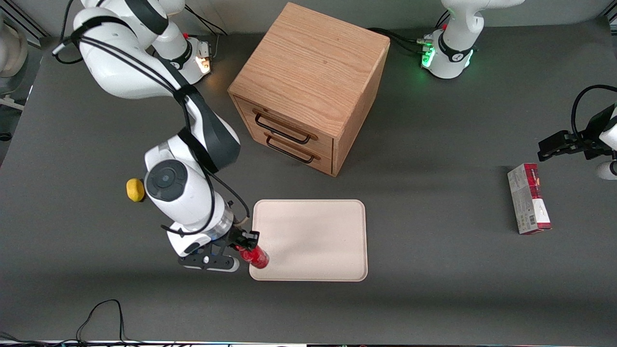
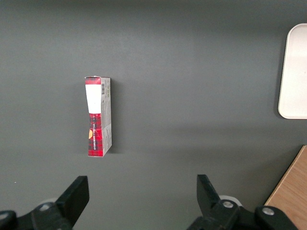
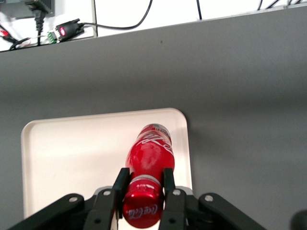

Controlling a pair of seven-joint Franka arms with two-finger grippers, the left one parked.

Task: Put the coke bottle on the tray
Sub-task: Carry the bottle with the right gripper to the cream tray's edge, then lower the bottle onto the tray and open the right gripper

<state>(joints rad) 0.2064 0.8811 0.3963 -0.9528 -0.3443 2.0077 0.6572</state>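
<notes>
The coke bottle, small and all red with a red cap, hangs tilted over the corner of the cream tray that is nearest the front camera and toward the working arm's end. My right gripper is shut on the bottle's neck, just under the cap. In the right wrist view the gripper clamps the neck of the bottle between both fingers, with the tray under it. I cannot tell whether the bottle's base touches the tray.
A wooden drawer cabinet stands farther from the front camera than the tray. A yellow object lies beside the working arm. A red-and-grey carton lies toward the parked arm's end and shows in the left wrist view.
</notes>
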